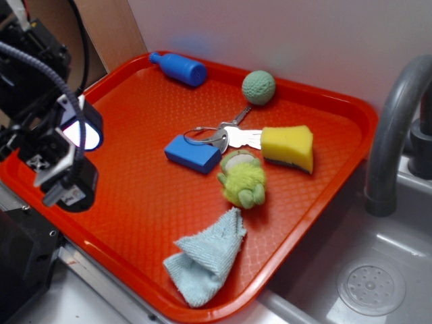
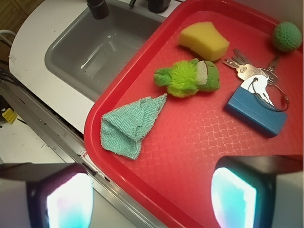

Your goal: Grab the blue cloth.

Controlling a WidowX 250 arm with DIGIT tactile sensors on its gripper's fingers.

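Observation:
The blue cloth (image 1: 206,260) (image 2: 128,126) is a pale fuzzy rag lying crumpled in folds at the near edge of the red tray (image 1: 135,216) (image 2: 190,180). My gripper (image 1: 74,158) (image 2: 152,199) hovers above the tray's left rim, well to the left of the cloth and apart from it. It is open, its two glowing fingers (image 2: 69,202) spread wide with nothing between them. In the wrist view the cloth lies ahead of the jaws, above the left finger.
On the tray lie a dark-blue block (image 1: 192,154) under a key ring (image 1: 226,135), a yellow sponge (image 1: 289,146), a green plush toy (image 1: 244,181), a green ball (image 1: 258,87) and a blue bottle (image 1: 179,67). A sink (image 1: 378,270) with a grey faucet (image 1: 391,135) lies to the right.

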